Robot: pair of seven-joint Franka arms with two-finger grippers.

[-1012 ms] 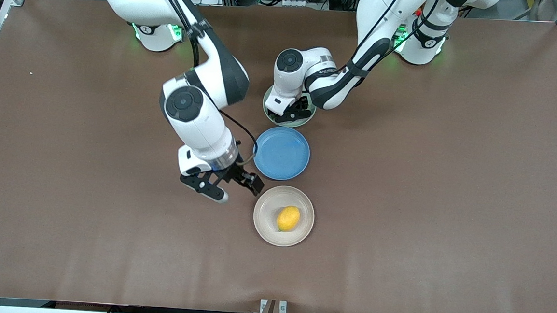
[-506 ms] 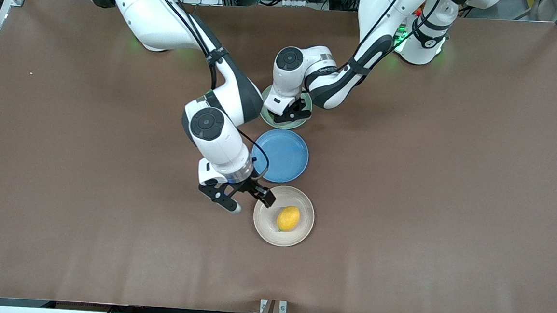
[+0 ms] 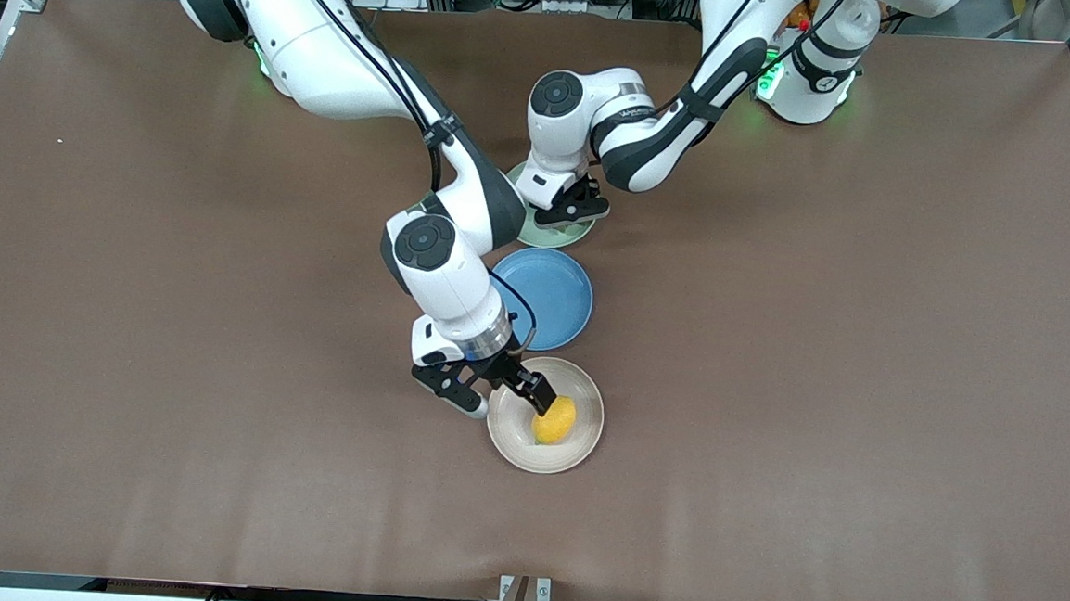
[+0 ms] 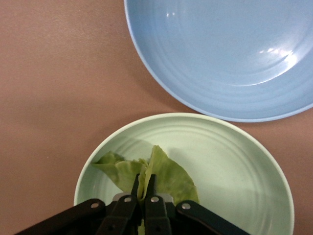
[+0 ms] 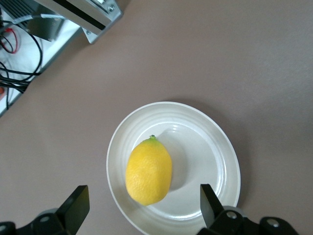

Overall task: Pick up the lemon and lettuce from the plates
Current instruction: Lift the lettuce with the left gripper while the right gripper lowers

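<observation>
Near the middle of the front view, three plates sit in a line on the brown tabletop (image 3: 820, 355): a mint green plate (image 3: 544, 236) highest in the frame, a blue plate (image 3: 549, 297) just below it, and a beige-cream plate (image 3: 573, 438) lowest, nearest the front camera. On the cream plate lies the lemon (image 3: 554, 421), yellow and oval, with a small green tip seen in the right wrist view (image 5: 148, 170). Over this plate hangs the right gripper (image 3: 501, 393), its fingers (image 5: 76, 205) spread wide and apart from the fruit, one on each side of it. Toward the top centre of the front view, the left gripper (image 3: 570, 208) is over the mint plate (image 4: 234, 161); its fingers (image 4: 152, 205) are pinched narrowly on the lettuce (image 4: 161, 174), a wrinkly green leaf whose free end hangs over the plate's floor.
</observation>
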